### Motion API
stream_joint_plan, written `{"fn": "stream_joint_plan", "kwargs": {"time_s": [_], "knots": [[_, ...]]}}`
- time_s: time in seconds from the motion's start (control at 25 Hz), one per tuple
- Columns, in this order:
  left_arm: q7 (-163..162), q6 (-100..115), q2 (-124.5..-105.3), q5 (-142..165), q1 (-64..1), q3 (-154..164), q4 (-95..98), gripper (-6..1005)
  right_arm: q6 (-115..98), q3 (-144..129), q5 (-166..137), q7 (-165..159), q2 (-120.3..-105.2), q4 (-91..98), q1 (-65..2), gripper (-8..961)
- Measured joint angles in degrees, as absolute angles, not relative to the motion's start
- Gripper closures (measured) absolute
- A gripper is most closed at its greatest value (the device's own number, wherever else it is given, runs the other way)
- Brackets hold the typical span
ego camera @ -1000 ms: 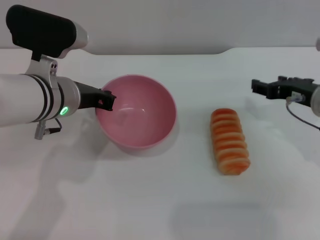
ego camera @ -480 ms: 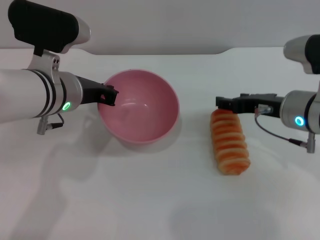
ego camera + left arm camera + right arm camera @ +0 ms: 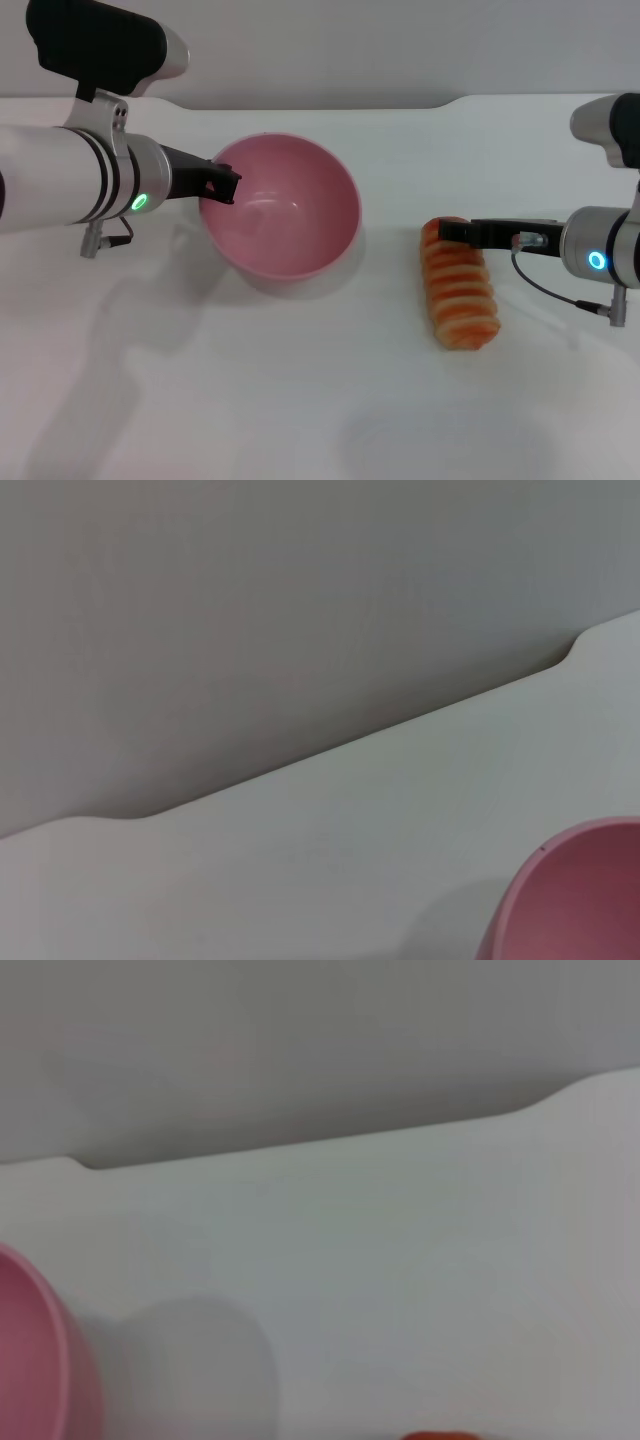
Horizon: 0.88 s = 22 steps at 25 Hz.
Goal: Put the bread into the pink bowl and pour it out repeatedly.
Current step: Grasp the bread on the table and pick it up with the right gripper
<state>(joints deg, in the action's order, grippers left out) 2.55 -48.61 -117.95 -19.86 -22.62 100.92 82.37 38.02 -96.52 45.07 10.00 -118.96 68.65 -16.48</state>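
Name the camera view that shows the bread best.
The head view: the whole bread lies on the table, with the right gripper over its far end. The right wrist view shows only a sliver at the picture's edge; the left wrist view shows none.

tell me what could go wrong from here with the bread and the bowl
The right hand sits at the far end of the bread, not its middle, so the glossy loaf could pivot or slip when lifted. The left hand is at the rim of the pink bowl, which looks tilted and might shift or tip.
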Motion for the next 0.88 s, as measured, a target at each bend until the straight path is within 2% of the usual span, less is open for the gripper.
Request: {"fn": "stream_joint_plan", "kwargs": {"time_s": [0.32, 0.72, 0.88], "knots": [[2.6, -48.6, -117.87, -19.9, -22.9, 100.9, 82.4, 951, 37.9, -97.1, 45.1, 10.0, -119.02, 64.8, -19.2, 276], [2.6, -48.6, -117.86, -19.9, -22.7, 100.9, 82.4, 951, 38.1, -97.4, 45.2, 13.3, -118.87, 64.5, -19.5, 279], [2.6, -48.6, -117.89, -19.9, -22.8, 101.1, 82.4, 951, 38.0, -97.4, 45.2, 15.0, -118.93, 64.6, -19.3, 406]]}}
